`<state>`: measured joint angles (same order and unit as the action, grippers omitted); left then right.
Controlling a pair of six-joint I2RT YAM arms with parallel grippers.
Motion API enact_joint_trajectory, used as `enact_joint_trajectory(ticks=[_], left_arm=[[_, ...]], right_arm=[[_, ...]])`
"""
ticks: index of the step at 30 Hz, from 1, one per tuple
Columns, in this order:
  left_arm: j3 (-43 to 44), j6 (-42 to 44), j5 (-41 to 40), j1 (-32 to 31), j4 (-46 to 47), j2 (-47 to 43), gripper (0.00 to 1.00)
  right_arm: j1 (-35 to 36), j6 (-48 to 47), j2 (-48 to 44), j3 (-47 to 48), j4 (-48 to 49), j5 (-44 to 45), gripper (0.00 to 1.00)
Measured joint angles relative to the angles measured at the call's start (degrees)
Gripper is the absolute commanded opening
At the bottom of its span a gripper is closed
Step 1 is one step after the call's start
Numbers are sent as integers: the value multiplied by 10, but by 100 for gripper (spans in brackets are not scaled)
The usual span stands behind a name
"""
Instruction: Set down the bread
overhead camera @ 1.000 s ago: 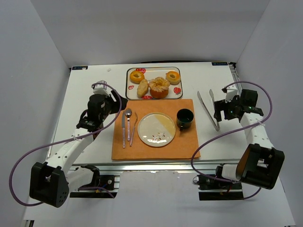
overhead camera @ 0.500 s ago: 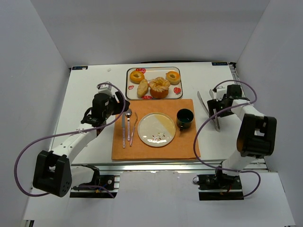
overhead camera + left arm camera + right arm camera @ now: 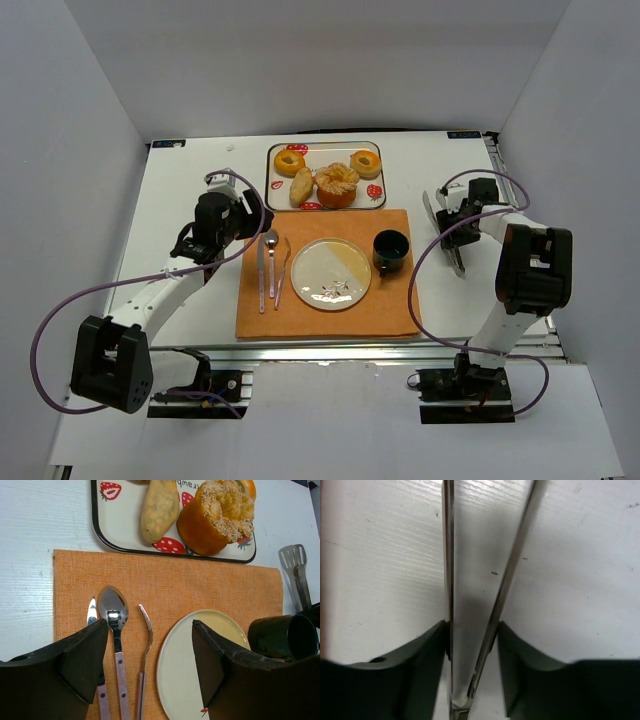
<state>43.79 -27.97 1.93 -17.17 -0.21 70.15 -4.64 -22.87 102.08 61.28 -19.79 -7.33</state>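
Observation:
Bread lies on a strawberry-print tray (image 3: 325, 146) at the back: a long roll (image 3: 301, 187) (image 3: 160, 505), a sugared bun (image 3: 337, 185) (image 3: 217, 512) and two ring doughnuts (image 3: 290, 162). A pale plate (image 3: 331, 273) (image 3: 185, 655) sits on the orange placemat (image 3: 330, 320). My left gripper (image 3: 245, 215) (image 3: 148, 630) hovers open over the placemat's back left corner, holding nothing. At the table's right, my right gripper (image 3: 448, 215) (image 3: 471, 630) straddles the metal tongs (image 3: 456, 262) (image 3: 448, 555), its fingers touching both tong arms.
A dark green cup (image 3: 391, 250) (image 3: 285, 637) stands on the mat right of the plate. A knife (image 3: 261, 275), spoon (image 3: 271, 262) and fork (image 3: 283, 270) lie left of the plate. White walls enclose the table on three sides.
My right arm swung in over the tongs and its jaws narrowed onto them. The left gripper sank slightly, still open.

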Motion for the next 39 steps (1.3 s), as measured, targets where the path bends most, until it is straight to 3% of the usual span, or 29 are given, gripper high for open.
enact_joint_trajectory(ticks=[5, 9, 12, 13, 19, 21, 28, 39], left_arm=[[2, 1, 0, 2, -8, 0, 77], [7, 2, 0, 2, -17, -1, 77], [7, 3, -2, 2, -26, -10, 77], [7, 3, -3, 2, -28, -14, 77], [7, -10, -5, 2, -23, -32, 77], [7, -15, -5, 2, -21, -34, 77], [7, -27, -19, 2, -24, -51, 77], [-2, -43, -34, 2, -24, -75, 77]], right_arm=[[0, -6, 6, 5, 3, -6, 11], [0, -15, 8, 11, 0, -10, 2], [0, -24, 8, 44, -44, -30, 4], [0, -28, 8, 64, -63, -45, 10], [26, -50, 16, 303, -160, -158, 28], [51, -53, 16, 349, -164, -181, 29], [151, -88, 39, 367, -202, -188, 32], [141, -132, 82, 463, -235, -127, 38]])
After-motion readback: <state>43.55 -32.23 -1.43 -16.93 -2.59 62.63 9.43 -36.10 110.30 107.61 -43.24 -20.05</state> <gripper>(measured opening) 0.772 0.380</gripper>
